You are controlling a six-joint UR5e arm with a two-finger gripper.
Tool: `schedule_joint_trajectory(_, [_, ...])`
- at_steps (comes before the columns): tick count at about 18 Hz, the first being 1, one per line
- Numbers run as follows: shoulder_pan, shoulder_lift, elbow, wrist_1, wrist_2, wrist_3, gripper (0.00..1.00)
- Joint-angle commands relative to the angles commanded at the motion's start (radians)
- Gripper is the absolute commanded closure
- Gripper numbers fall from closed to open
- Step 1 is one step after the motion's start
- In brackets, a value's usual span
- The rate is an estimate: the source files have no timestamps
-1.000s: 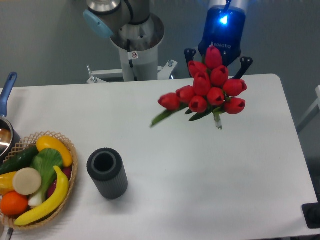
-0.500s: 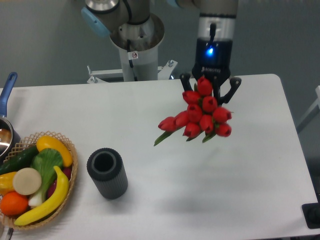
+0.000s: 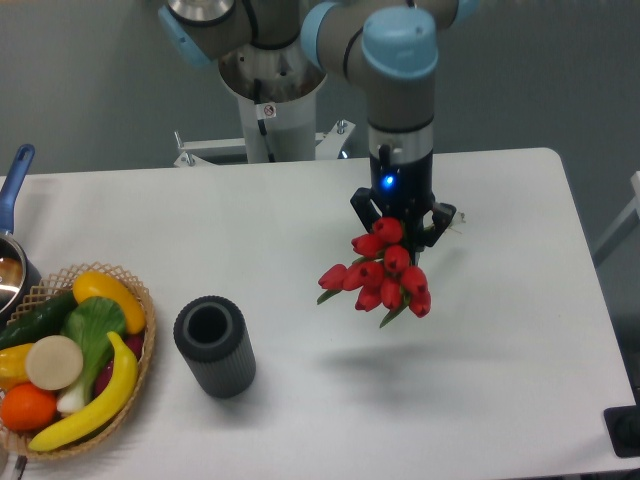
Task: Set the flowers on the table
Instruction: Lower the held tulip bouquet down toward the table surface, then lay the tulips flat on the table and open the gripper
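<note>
Red flowers (image 3: 382, 272) clamped in the gripper (image 3: 402, 222), blooms pointing toward 6 o'clock, hanging above the white table (image 3: 300, 220) with a faint shadow below. Dark ribbed vase (image 3: 214, 346) upright at 8 o'clock from the bunch, well apart. Wicker basket (image 3: 140, 350) of fruit at the vase's 9 o'clock. Blue-handled pot (image 3: 12, 200) at the left edge.

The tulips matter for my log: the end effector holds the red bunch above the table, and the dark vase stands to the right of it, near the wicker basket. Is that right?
Not quite. The camera view shows the dark vase to the left of the tulips, not the right. The rest holds: the end effector grips the bunch above the table, and the vase stands near the wicker basket.
</note>
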Motion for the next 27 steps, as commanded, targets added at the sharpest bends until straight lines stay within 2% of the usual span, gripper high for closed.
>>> schedule_joint_trajectory(3, [-0.029,-0.051,0.000,-0.002,0.075,0.005,0.61])
schedule_joint_trajectory(7, [-0.078,-0.146,0.006,0.000,0.183,0.008,0.61])
schedule_joint_trajectory(13, [-0.097,-0.200,0.015,0.005,0.178,0.005,0.60])
schedule_joint_trajectory(16, [-0.097,-0.204,0.028,0.006,0.177,0.005,0.49])
schedule_joint_trajectory(18, [-0.095,-0.203,0.037,0.006,0.172,0.003,0.30])
schedule_joint_trajectory(19, [-0.092,-0.200,0.041,0.006,0.151,0.003,0.27])
schedule_joint_trajectory(21, [-0.080,-0.193,0.041,0.008,0.108,0.003,0.14])
schedule_joint_trajectory(22, [-0.069,-0.187,0.043,0.008,0.091,0.003,0.00])
schedule_joint_trajectory(25, [-0.005,-0.117,0.063,0.014,-0.010,0.005,0.00])
schedule_joint_trajectory(27, [0.059,-0.103,0.089,0.017,-0.104,0.009,0.00])
